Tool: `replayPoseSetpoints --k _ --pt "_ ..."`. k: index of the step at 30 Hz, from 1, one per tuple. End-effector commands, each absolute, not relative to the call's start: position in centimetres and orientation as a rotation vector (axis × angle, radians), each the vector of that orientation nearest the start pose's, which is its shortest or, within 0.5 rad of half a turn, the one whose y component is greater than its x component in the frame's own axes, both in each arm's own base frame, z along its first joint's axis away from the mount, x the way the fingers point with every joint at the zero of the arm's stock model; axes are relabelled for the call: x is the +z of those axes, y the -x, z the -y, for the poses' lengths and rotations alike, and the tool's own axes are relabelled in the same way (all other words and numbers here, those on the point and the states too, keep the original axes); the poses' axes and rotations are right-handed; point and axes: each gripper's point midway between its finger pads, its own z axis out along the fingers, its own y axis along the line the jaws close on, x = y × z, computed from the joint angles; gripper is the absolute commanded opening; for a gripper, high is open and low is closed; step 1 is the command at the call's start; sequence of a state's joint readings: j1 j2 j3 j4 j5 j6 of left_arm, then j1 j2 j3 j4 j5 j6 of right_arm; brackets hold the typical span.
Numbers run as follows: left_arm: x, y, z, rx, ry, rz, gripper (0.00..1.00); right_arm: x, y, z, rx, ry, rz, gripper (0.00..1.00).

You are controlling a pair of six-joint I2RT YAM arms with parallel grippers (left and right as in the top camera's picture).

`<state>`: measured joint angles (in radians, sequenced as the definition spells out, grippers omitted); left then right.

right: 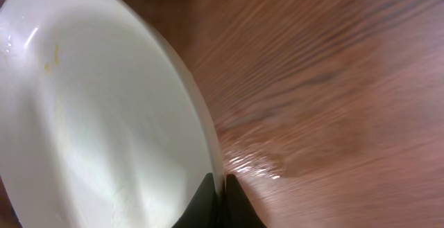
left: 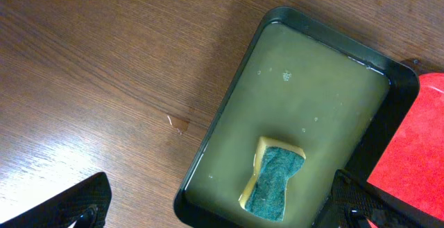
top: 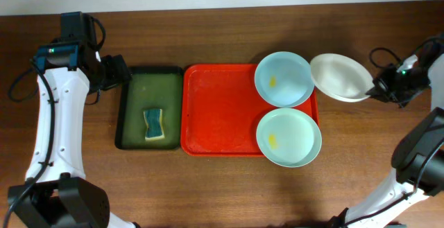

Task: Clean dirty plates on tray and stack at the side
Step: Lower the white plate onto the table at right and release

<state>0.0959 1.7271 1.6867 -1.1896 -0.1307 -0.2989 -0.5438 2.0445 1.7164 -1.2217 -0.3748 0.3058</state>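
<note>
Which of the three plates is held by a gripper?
The white plate, pinched at its rim by the right gripper, beside the red tray. The far blue-green plate and the near blue-green plate lie on the tray.

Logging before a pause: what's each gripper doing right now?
Left gripper: open, holding nothing.
Right gripper: shut on the white plate at its rim.

Two plates [top: 282,79] rightmost on tray [top: 218,110]

You are looking at a red tray [top: 215,110], two yellow-smeared pale blue-green plates [top: 282,79] [top: 288,138], a white plate [top: 340,77], a dark green tray [top: 121,110], a yellow-teal sponge [top: 153,124] and a brown wood-grain table [top: 208,186].
</note>
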Motion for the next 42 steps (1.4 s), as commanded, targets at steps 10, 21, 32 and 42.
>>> replayPoseSetpoints --k 10,21,32,42 --pt "19.6 -38.7 -6.1 0.128 0.58 -2.72 0.99 5.8 -35.8 20.5 0.117 -1.221 -2.725 0.04" --pt "19.6 -38.7 -6.1 0.128 0.58 -2.72 1.0 5.3 -38.5 16.0 0.167 -1.049 -2.771 0.58" --pt "19.6 -38.7 -6.1 0.128 0.58 -2.72 0.99 8.3 -36.5 19.7 0.133 -1.073 -2.788 0.76" --pt "19.6 -38.7 -6.1 0.128 0.58 -2.72 0.99 6.0 -35.3 20.3 0.055 -1.085 -2.811 0.38"
